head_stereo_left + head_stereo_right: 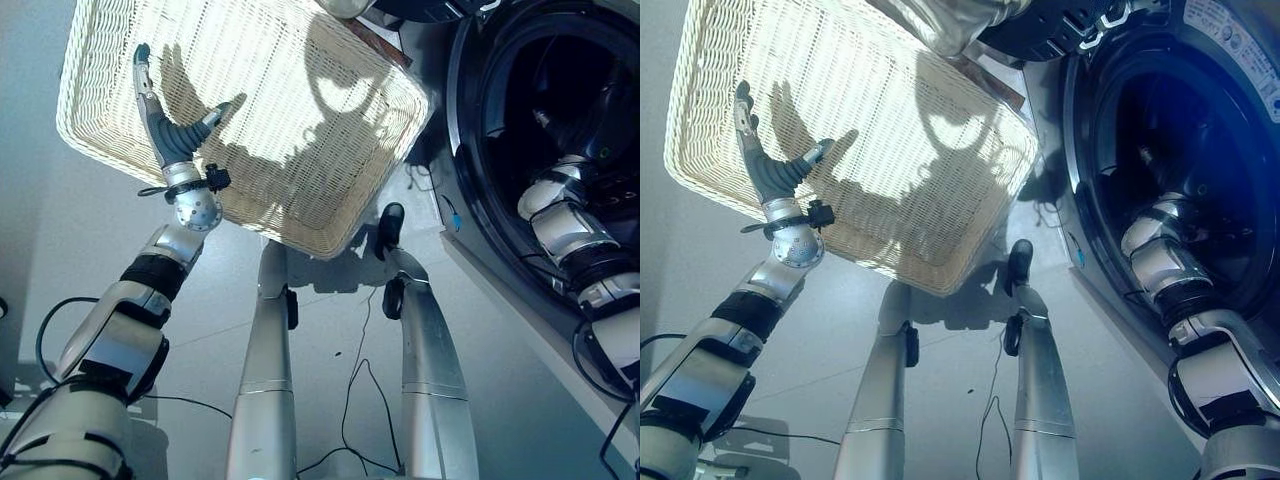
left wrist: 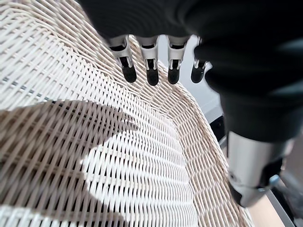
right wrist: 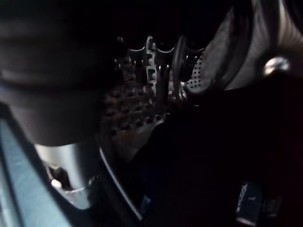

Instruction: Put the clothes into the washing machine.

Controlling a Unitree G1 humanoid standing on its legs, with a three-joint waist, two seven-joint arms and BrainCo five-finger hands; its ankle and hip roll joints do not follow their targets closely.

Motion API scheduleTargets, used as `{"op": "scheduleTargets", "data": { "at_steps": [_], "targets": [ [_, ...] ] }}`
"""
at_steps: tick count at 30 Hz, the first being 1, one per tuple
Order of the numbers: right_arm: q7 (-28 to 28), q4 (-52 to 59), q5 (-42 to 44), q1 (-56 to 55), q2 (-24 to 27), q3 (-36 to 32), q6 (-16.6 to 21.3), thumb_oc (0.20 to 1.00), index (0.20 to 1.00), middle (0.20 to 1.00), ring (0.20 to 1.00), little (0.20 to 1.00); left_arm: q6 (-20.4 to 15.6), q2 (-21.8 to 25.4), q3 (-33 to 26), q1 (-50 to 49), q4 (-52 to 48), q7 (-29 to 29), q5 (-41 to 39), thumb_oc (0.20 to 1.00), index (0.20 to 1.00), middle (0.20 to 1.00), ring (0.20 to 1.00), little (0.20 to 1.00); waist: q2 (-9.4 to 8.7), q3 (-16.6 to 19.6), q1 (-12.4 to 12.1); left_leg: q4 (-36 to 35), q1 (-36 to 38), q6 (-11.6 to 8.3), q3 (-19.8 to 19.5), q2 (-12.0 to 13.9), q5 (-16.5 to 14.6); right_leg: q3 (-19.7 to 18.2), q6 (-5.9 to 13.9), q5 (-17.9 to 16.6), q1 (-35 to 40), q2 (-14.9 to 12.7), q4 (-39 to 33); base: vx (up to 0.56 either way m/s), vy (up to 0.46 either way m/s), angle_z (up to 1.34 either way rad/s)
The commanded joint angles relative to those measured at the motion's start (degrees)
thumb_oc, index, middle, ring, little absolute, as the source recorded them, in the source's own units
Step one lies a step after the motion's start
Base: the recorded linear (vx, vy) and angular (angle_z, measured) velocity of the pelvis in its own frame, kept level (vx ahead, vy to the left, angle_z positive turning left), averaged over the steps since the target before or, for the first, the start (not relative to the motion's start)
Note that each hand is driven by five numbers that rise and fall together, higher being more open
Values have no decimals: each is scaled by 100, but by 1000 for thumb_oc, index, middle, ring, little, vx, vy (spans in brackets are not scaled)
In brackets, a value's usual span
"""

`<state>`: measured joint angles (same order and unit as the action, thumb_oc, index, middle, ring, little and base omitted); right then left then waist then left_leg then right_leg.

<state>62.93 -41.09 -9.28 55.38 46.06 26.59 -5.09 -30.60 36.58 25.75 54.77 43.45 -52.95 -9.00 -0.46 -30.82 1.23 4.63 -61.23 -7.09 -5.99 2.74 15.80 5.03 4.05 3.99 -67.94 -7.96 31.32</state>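
A white wicker basket (image 1: 330,150) stands on the floor at the left, its woven bottom bare. My left hand (image 1: 165,130) hovers over its near left part, open with straight fingers (image 2: 151,71) above the weave. The washing machine (image 1: 465,150) stands at the right with its round dark opening (image 1: 1170,110) facing the basket. My right arm (image 1: 560,215) reaches into that opening. Inside, my right hand (image 3: 161,66) is open by the perforated drum wall (image 3: 128,104). A dark piece of clothing (image 3: 213,156) lies in the drum below it.
Grey floor (image 1: 330,330) runs between the basket and the machine's front. A grey object (image 1: 950,20) shows at the basket's far edge beside a brown board (image 1: 385,45). A small blue piece (image 1: 455,215) lies by the machine's base.
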Motion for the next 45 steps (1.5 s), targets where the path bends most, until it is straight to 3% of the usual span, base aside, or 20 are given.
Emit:
{"op": "scheduleTargets", "data": {
  "at_steps": [1,13,21,25,31,34,37,41,45],
  "targets": [
    [-15,273,-339,-235,208,97,159,1000,1000,1000,1000,1000,-90,-171,-388,35,-79,-164,308,1000,1000,1000,1000,1000,-58,103,91,853,172,301,563,-381,-1143,138,402,-964,611,549,-1434,0,0,0],
    [-265,681,-841,-538,72,109,478,1000,1000,1000,1000,1000,-57,-257,-491,-36,-168,-175,382,1000,1000,1000,1000,1000,-50,103,126,811,155,292,589,-392,-1098,100,406,-977,563,568,-1436,0,0,0],
    [-839,1428,-1335,-1085,-112,10,749,1000,1000,1000,1000,1000,-18,-384,-652,-332,-360,-148,544,1000,1000,1000,1000,1000,-80,103,168,809,252,305,557,-408,-1097,29,386,-949,626,603,-1409,-2,5,0],
    [-1325,1753,-1736,-1479,-328,40,1079,1000,1000,1000,1000,1000,20,-523,-723,-620,-434,-42,590,1000,1000,1000,1000,1000,-84,103,188,881,387,341,511,-465,-1136,-47,367,-940,720,628,-1365,-14,45,-3],
    [-2122,1980,-1730,-2028,-609,318,1874,1000,1000,1000,1000,1000,167,-781,-698,-1272,-378,477,592,1000,1000,1000,1000,1000,-46,103,172,956,1017,399,528,-540,-1233,-69,338,-906,1253,575,-1337,-36,46,-4],
    [-2625,1831,-1476,-2461,-819,423,2314,1000,1000,1000,1000,1000,132,-909,-787,-1848,-238,887,428,1000,1000,1000,1000,1000,-34,103,128,808,1685,377,522,-543,-1257,-53,339,-865,1904,500,-1441,-36,24,-6],
    [-2952,1651,-1201,-2807,-995,445,2458,1000,1000,1000,1000,1000,123,-992,-811,-2273,-135,1107,516,1000,1000,1000,1000,1000,-15,103,69,616,2235,359,483,-512,-1245,-28,349,-827,2424,445,-1562,-18,12,-6],
    [-3682,1085,-128,-3564,-1266,202,2711,1000,1000,1000,1000,1000,102,-1108,-899,-3056,159,1842,398,1000,1000,1000,1000,1000,31,103,-52,161,3525,316,465,-436,-1256,33,408,-753,3666,323,-1893,3,2,-2],
    [-4406,548,630,-4217,-1618,-190,2414,1000,1000,1000,1000,1000,147,-1199,-926,-3768,488,2579,306,1000,1000,1000,1000,1000,46,155,-134,-264,4664,260,465,-382,-1259,45,468,-735,4878,202,-2309,84,-32,7]
  ]
}}
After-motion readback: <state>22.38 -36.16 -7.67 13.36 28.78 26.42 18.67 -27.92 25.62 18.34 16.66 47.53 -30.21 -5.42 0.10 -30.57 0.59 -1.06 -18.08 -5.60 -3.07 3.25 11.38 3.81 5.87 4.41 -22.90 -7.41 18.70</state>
